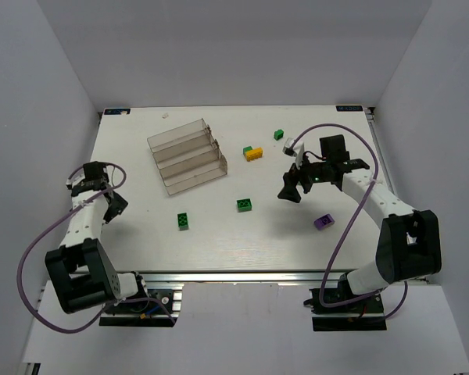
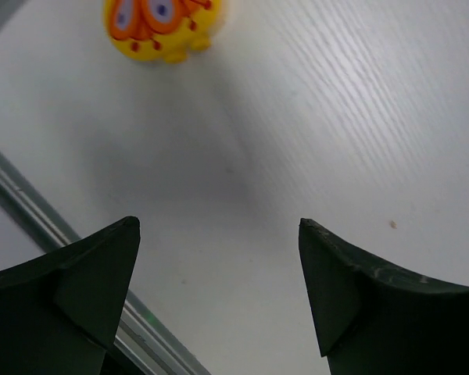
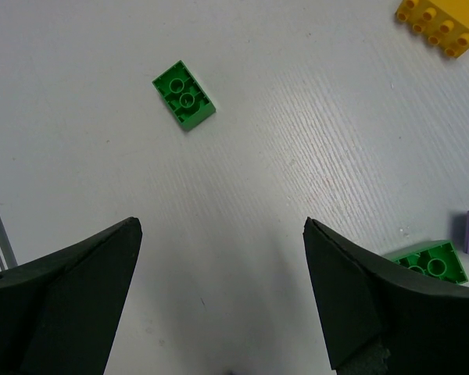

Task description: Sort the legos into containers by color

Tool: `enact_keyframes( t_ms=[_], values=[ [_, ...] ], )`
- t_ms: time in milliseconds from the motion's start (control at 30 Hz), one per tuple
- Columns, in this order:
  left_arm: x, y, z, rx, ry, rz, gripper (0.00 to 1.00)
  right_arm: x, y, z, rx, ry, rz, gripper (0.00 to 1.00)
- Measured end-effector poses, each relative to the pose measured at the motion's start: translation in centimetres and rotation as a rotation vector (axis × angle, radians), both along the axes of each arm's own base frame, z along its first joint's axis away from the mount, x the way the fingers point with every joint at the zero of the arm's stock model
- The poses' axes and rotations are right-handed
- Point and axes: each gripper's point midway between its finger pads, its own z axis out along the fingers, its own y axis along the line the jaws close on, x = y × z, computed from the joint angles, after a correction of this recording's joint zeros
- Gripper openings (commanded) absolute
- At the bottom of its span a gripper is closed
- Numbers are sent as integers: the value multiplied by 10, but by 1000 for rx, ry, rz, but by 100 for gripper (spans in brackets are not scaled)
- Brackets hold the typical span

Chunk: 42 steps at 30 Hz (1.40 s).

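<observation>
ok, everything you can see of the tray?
The tray is one clear plastic piece: three long narrow compartments stepped like stairs. It stands upright on the white table, left of centre toward the far edge, turned at a slant. All compartments look empty. Nothing but the table touches it. Only the top camera shows it.

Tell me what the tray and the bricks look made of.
Tray: clear, glossy rigid plastic, it seems; the table shows through its walls. Green brick and yellow brick: opaque moulded plastic, smooth with a slight sheen, judging by crisp studs and round hollows.
</observation>
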Motion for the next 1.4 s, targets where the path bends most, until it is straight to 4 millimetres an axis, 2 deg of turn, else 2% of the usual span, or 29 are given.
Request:
enact_keyframes(
  t_ms=[67, 333, 600, 800, 1000, 1200, 1400],
  values=[
    [-3, 14, -2, 19, 50, 12, 95, 0, -1, -2, -2, 2, -5, 89],
    [12, 51, 6, 117, 153, -31, 98, 2, -1, -1, 0, -3, -13, 89],
    [-10, 84, -10, 147, 273, -8, 98, 10, -1, 0, -24, 4, 3, 89],
    [-2, 89, -26, 128, 264, -66, 98, 26, 0, 7, -48, 8, 6, 89],
    [10, 92, -56, 79, 287, -125, 89, 35, 1, 17, -58, 11, -1, 89],
    [33, 105, -56, 112, 260, -161, 88, 32, -2, 17, -75, 33, -7, 89],
    [42, 109, -56, 124, 235, -171, 83, 29, -3, 14, -86, 47, -10, 89]
  ],
)
